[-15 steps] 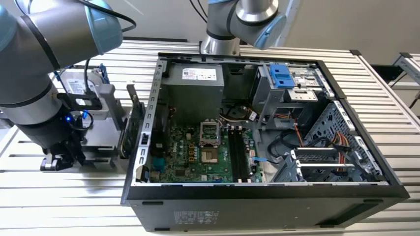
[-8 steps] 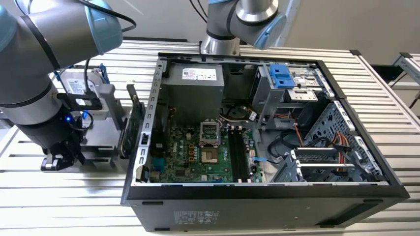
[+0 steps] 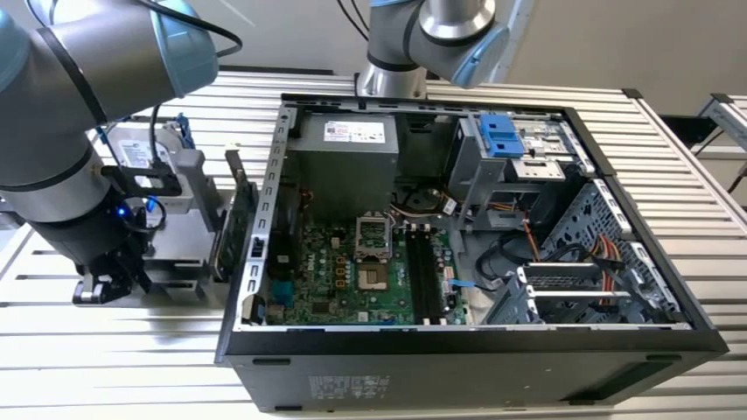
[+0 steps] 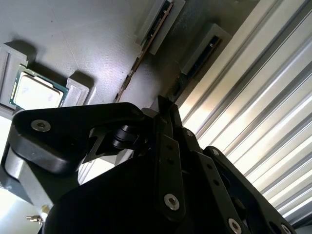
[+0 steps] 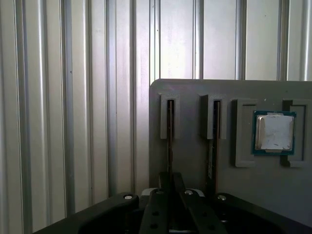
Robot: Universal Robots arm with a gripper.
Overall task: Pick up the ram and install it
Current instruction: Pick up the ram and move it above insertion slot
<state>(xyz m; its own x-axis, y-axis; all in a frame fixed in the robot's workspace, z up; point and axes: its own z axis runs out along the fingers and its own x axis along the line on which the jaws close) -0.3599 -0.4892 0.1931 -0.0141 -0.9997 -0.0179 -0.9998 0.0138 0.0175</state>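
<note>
The ram (image 5: 169,131) stands edge-on in the slot of a grey holder (image 5: 195,92) nearest that holder's edge. In the second wrist view the ram (image 4: 199,54) runs straight to my fingertips. My gripper (image 5: 170,178) (image 4: 167,105) sits on its near end with the jaws drawn close together on the thin stick. The stick is still seated in its slot. In the exterior view my gripper (image 3: 111,282) is low over the grey holder (image 3: 175,254), at the exterior view's left of the open computer case (image 3: 467,337). The black motherboard slots (image 3: 426,276) lie inside the case.
A second stick (image 5: 212,146) fills the neighbouring holder slot, and a processor chip (image 5: 274,131) lies beside it. A green card (image 3: 240,219) stands between the holder and the case. A silver drive (image 3: 146,153) sits behind my arm. Another arm's base (image 3: 432,35) rises behind the case.
</note>
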